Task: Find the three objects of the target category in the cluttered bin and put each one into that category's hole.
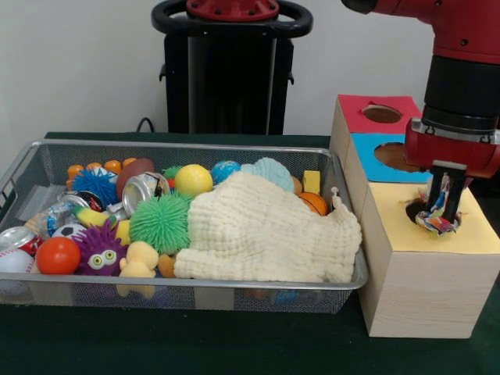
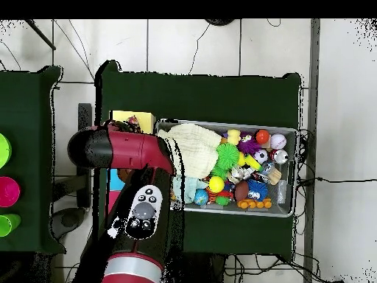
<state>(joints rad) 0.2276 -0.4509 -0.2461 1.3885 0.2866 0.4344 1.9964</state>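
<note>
In the front view my gripper (image 1: 440,205) hangs over the yellow-topped box (image 1: 469,234) at the right, shut on a crumpled multicoloured wrapper (image 1: 436,222). The wrapper's lower end sits at the round hole (image 1: 414,211) in that box's top. The silver wire-mesh bin (image 1: 187,146) lies to the left, full of toys; it also shows in the overhead view (image 2: 290,133). A second shiny dotted wrapper (image 1: 57,216) seems to lie at the bin's left end among cans. In the overhead view my arm (image 2: 129,151) hides the gripper.
A cream cloth (image 1: 258,226) covers the bin's right half. Spiky balls, a dented can (image 1: 143,190) and an orange ball (image 1: 58,255) fill the left half. A blue-topped box (image 1: 383,152) and a red-topped box (image 1: 367,109), each with a hole, stand behind the yellow one.
</note>
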